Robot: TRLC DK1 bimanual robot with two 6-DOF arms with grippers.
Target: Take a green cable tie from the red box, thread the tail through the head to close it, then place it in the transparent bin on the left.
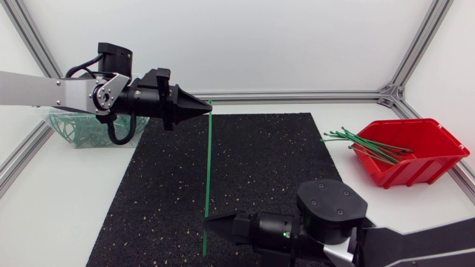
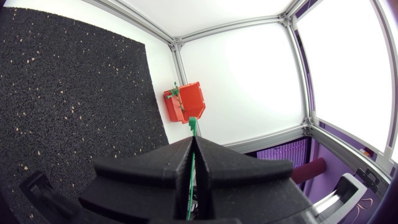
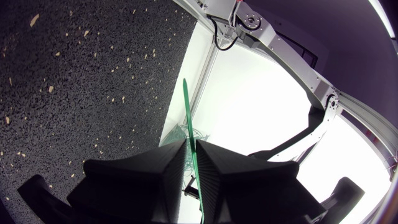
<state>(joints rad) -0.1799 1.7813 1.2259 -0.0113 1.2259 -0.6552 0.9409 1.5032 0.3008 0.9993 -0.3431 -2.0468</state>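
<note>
Thin straight green cable tie point(image 1: 208, 167): held taut over the black speckled rubber mat point(image 1: 260, 185). My left fingers point(image 1: 191, 106) are clamped on one end and my right fingers point(image 1: 221, 221) on the other. Red plastic box point(image 1: 419, 159): right side of the counter, holding spare ties point(image 1: 371, 144). Transparent bin point(image 1: 56, 124): under my left arm.

Item one: a black rubber mat with pale speckles point(image 1: 252, 178) lies flat on the white tabletop point(image 1: 67, 215), about midway across it. Its edges are straight and its far edge runs close beside the silver aluminium frame rail point(image 1: 297, 95) at the back. White tabletop shows to the mat's left, right and far side.
</note>
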